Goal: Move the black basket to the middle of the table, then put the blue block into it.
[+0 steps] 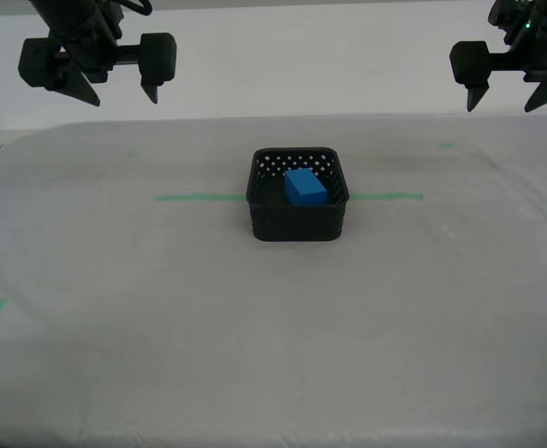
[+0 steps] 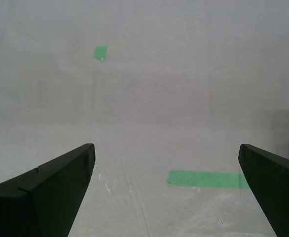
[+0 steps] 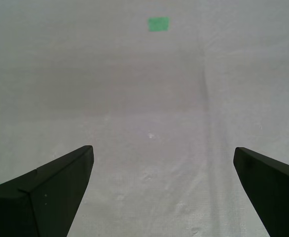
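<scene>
The small bright-blue cuboid block (image 1: 305, 187) is partly hidden: the near perforated wall of the small black plastic lattice basket (image 1: 298, 222) covers its lower part. The basket also breaks the thin green tape line (image 1: 199, 197), which passes out of sight behind it. Both arms above the basket are cut off by the exterior view's upper edge. In each wrist view the pincer fingers (image 2: 46, 197) (image 3: 46, 195) run off the frame, so only their tips show over the whitish-grey worktop (image 1: 273, 336).
</scene>
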You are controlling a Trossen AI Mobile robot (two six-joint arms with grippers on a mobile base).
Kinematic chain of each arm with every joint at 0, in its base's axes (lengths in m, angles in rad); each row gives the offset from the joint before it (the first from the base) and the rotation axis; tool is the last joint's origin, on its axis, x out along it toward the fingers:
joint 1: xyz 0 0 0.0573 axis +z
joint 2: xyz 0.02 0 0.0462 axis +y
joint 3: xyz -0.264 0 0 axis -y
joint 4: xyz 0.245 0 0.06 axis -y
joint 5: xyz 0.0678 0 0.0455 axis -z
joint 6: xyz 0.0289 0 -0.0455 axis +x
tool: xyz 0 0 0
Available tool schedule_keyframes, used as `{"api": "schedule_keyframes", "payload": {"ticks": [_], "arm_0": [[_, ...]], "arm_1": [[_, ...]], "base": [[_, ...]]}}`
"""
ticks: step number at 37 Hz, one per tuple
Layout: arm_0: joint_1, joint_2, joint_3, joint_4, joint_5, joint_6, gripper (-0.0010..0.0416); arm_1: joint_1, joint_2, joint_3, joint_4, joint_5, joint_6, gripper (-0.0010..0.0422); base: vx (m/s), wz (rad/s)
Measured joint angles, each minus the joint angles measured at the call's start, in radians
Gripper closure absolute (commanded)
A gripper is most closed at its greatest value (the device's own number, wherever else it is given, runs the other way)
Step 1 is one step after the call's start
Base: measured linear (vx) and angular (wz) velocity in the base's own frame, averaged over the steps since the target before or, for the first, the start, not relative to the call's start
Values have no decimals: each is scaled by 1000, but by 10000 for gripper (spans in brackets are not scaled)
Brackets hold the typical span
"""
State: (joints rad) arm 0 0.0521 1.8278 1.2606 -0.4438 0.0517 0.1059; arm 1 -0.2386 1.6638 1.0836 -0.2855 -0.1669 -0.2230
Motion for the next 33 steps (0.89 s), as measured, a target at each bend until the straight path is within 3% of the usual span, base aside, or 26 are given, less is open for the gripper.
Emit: {"api": "schedule_keyframes", "payload": {"ticks": [33], "arm_0": [[1,0,0,0,0,0,7]], "arm_1": [[1,0,0,0,0,0,12]], "base": [[0,0]]}}
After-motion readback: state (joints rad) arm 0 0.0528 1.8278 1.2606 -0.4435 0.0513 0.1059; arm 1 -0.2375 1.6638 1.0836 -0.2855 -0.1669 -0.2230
